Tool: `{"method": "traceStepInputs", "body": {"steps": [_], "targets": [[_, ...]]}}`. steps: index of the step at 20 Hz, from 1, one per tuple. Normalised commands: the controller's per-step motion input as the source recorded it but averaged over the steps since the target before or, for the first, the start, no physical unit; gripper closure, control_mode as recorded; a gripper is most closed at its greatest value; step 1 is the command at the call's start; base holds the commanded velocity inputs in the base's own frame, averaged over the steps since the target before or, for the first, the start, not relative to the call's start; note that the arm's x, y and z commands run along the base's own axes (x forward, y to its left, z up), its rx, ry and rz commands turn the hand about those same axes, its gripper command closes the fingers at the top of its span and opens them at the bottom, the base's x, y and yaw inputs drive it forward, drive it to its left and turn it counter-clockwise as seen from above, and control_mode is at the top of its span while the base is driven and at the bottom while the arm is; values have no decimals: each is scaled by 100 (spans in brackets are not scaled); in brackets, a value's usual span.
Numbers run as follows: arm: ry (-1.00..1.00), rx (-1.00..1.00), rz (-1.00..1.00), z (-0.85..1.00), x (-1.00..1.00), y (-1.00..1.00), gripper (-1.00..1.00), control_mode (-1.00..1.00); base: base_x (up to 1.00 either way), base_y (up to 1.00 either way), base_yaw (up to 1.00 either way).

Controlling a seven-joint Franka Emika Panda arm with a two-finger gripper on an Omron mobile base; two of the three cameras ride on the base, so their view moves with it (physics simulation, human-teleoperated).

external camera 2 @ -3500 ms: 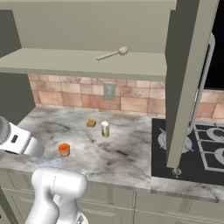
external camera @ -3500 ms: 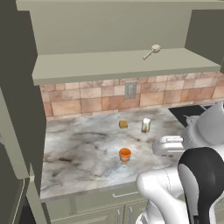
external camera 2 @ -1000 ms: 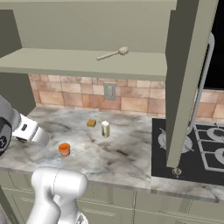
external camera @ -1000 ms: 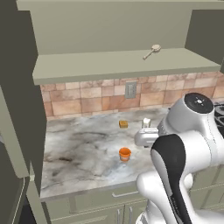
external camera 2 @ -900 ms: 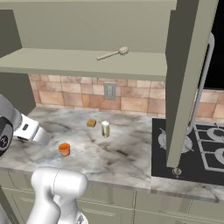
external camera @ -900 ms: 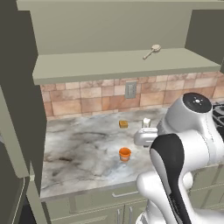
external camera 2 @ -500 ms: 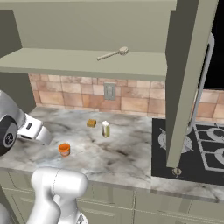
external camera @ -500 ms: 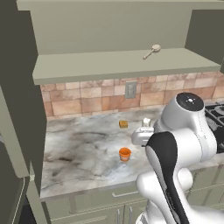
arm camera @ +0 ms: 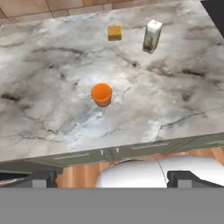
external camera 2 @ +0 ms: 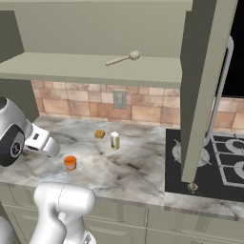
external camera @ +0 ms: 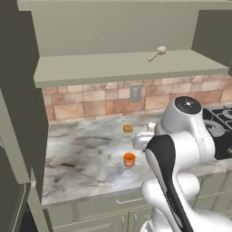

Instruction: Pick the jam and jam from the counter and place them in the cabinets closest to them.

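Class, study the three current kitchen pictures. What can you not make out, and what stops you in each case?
- Small carton: label too small to read in the hand view; left base view hides most of it behind the arm.
- Orange jar: contents unreadable, too small.
- Spoon on the shelf: material unclear.

Orange-lidded jam jar (external camera: 129, 159) upright on marble desk (external camera: 81, 156), near front edge; small yellow-brown block (external camera: 128, 128) behind it; spoon (external camera: 157, 53) on shelf (external camera: 113, 67).
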Motion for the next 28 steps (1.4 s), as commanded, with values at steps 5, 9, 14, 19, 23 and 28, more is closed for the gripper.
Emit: {"method": "traceStepInputs", "body": {"steps": [5,9,14,19,23,28], "targets": [[0,0,0,-19,18,0,-100,-100,0,0,0],[-1,0,0,-20,15,0,-100,-100,0,0,0],[-1,0,0,-23,13,0,-100,-100,0,0,0],[0,0,0,-23,14,4,-100,-100,0,0,0],[-1,0,0,-21,5,1,-100,-100,0,0,0],[0,0,0,-22,10,2,-100,-100,0,0,0]]}}
